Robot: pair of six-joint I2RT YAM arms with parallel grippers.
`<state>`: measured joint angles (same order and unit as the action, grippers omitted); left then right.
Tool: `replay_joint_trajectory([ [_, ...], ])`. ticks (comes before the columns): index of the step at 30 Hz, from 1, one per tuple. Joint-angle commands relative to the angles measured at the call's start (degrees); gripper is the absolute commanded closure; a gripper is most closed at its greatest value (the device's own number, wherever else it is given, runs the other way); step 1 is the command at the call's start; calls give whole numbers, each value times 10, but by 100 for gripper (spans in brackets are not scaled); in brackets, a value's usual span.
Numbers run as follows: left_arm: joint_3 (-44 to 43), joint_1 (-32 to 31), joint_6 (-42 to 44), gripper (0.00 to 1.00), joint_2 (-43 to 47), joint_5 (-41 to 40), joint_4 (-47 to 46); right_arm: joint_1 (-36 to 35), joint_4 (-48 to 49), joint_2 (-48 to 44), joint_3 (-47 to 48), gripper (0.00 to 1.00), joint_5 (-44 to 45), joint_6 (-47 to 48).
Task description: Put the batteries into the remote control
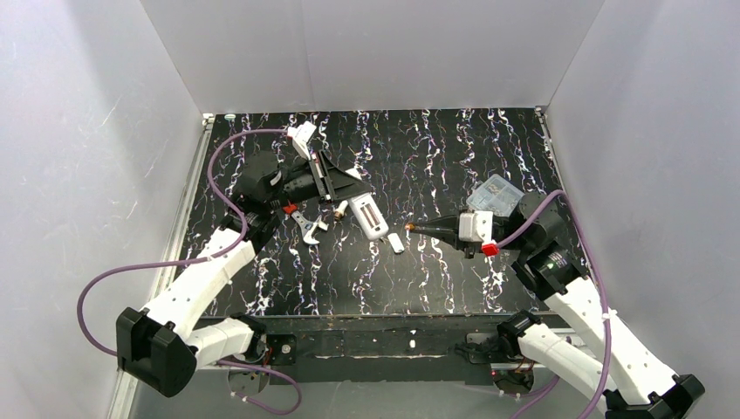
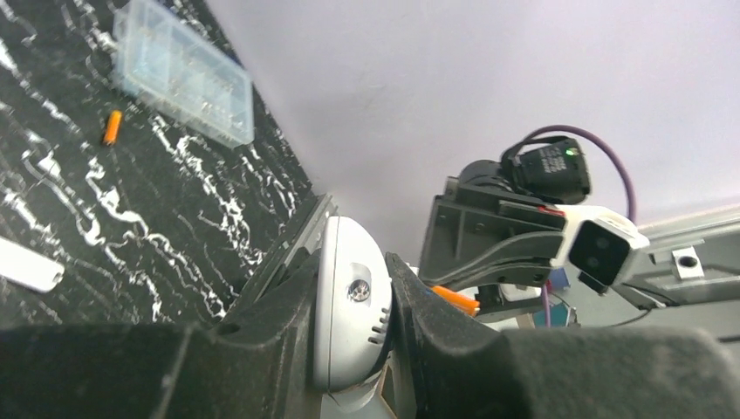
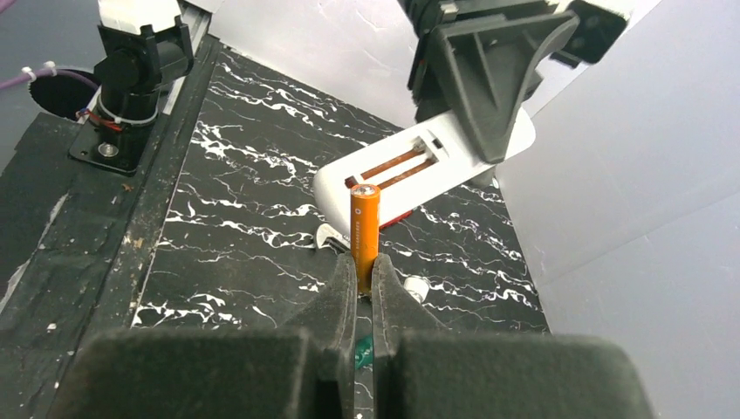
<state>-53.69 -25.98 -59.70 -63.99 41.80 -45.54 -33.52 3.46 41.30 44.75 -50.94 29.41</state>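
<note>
While the left end effector (image 2: 353, 301) is clenched on one end of the white remote control (image 1: 370, 218), whose open battery recess faces up, the right end effector (image 3: 365, 272) grasps one orange battery (image 3: 365, 229), pointing it toward the remote without touching. A second battery (image 2: 112, 127) lies on the desk (image 1: 436, 157) near a clear plastic box (image 2: 183, 70).

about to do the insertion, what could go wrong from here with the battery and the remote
1. The right end effector pinches the slim orange cylindrical battery only at one end; pressing it into the recess could pivot or slip it.
2. The left end effector grips the white rectangular plastic remote control at one end, so a push might lever it loose.
</note>
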Motion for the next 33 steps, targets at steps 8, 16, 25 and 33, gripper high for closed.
replay_joint_trajectory([
  [8,-24,3,-63,100,1,94,-229,-1,103,-3,-5,99,126,-118],
  [16,-50,3,8,100,29,127,-150,-1,132,3,-6,99,232,-207],
  [25,-104,1,253,100,103,134,144,-2,108,24,9,99,267,-224],
  [33,-130,1,326,100,124,119,233,-1,102,27,6,99,267,-218],
])
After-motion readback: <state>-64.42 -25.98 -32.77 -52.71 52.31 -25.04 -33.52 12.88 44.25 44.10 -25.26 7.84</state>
